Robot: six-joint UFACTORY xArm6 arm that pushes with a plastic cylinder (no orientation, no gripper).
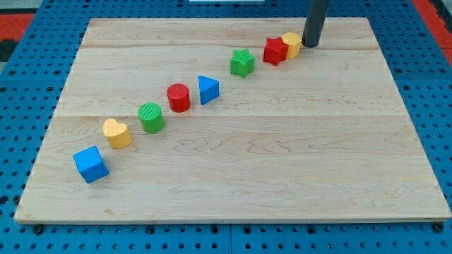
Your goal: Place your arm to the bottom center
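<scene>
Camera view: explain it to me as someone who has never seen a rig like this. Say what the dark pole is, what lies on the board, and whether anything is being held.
There is only one picture, looking down at an angle on a wooden board that lies on a blue pegboard.

The dark pole is the end of a robot arm. It has no hand, so it holds nothing and can only push things. My tip is near the view's top right, right beside the yellow block.

Eight small blocks form a slanted line. From the view's lower left upward they are: a blue cube, a yellow heart, a green cylinder, a red cylinder, a blue triangle, a green star, a red block of unclear shape, and the yellow block touching it.

The tip is not yet at the bottom center.
</scene>
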